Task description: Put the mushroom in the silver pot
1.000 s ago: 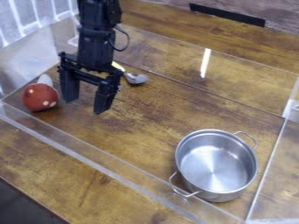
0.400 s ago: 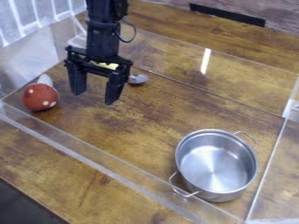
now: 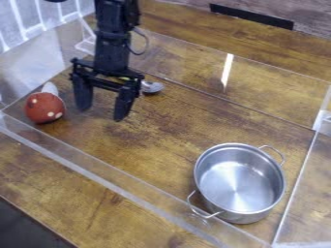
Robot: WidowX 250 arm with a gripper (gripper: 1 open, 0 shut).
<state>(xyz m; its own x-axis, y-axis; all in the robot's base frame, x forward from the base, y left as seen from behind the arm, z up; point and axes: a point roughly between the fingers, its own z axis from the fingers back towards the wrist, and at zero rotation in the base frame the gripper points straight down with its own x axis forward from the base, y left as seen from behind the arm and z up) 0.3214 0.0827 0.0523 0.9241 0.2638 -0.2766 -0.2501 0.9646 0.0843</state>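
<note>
The mushroom (image 3: 45, 108), a small toy with a dark-red cap and pale stem, lies on the wooden table at the far left. My gripper (image 3: 103, 104) hangs just right of it, fingers pointing down and spread open, with nothing between them. The silver pot (image 3: 239, 181) stands empty at the lower right, well away from both; two loop handles show on its rim.
A clear acrylic wall (image 3: 116, 184) fences the work area along the front and sides. A spoon (image 3: 151, 87) lies behind the gripper, its handle hidden by the arm. White slats stand at the upper left.
The gripper rose and shifted a little right, then came back down and left toward the mushroom. It stayed open throughout. Mushroom and pot have not moved.
</note>
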